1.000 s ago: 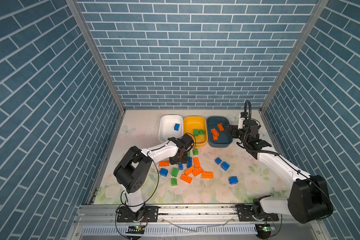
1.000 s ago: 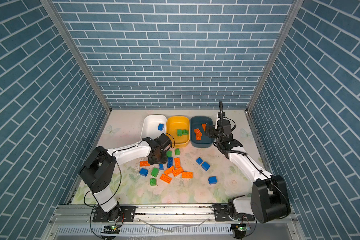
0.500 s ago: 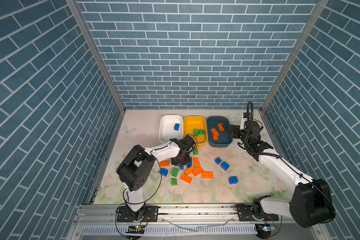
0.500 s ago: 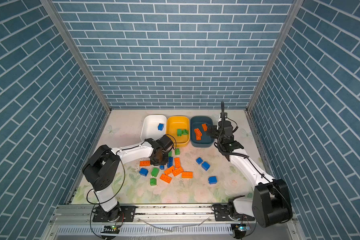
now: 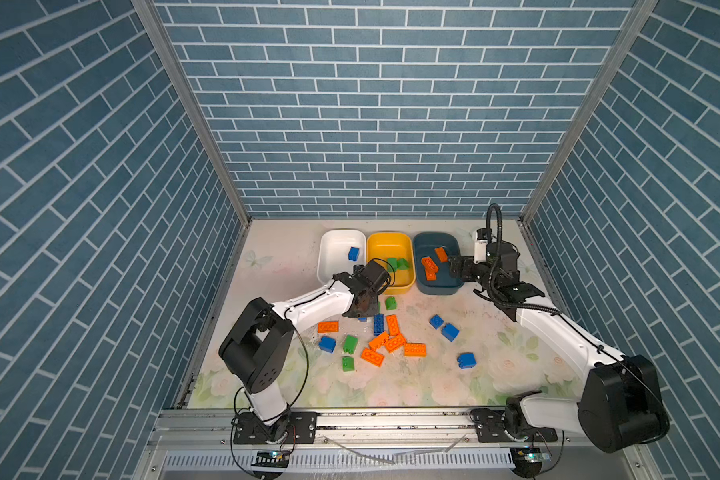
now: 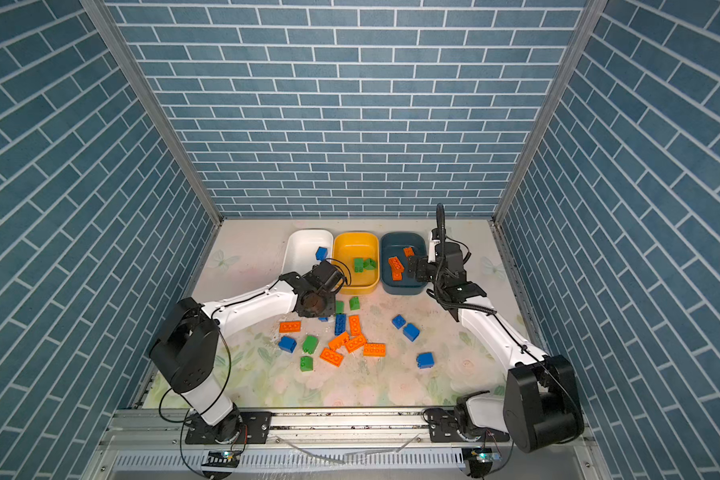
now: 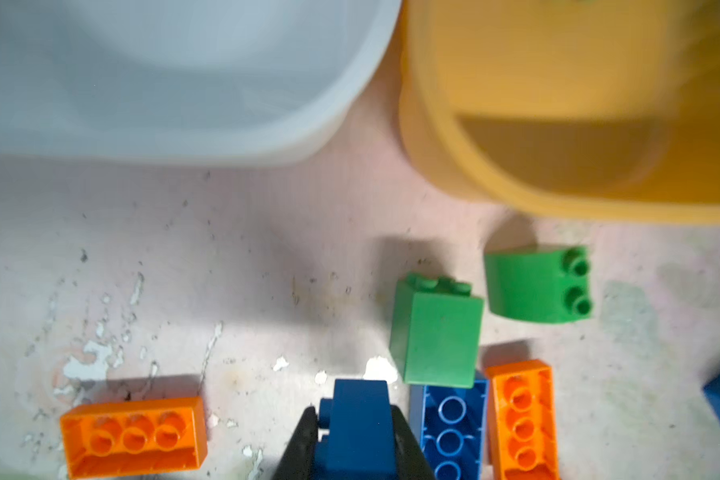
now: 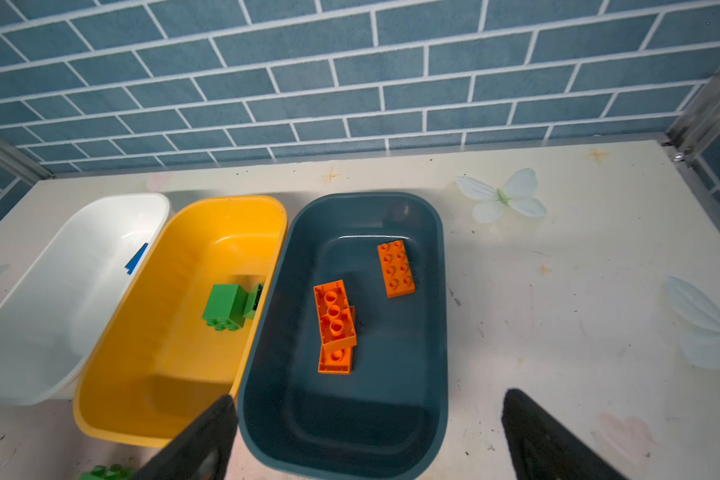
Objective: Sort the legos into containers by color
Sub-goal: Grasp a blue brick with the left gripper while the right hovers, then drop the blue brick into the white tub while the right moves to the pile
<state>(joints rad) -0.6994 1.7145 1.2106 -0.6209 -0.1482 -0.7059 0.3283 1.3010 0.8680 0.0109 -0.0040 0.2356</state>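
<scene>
Loose bricks (image 5: 371,356), orange, blue and green, lie scattered across the middle of the table (image 5: 433,386). Just beyond them the left claw (image 7: 353,415) is clamped on a blue brick (image 7: 362,399). The right claw (image 8: 368,397) gapes empty over the near end of the teal tub (image 5: 435,236). That tub, far right, holds orange bricks (image 5: 429,264). The yellow tub (image 5: 389,235) beside it holds green bricks (image 5: 396,263), and the white tub (image 5: 333,249) a lone blue piece (image 5: 353,253).

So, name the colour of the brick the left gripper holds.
Blue; the brick shows best in the left wrist view.
</scene>
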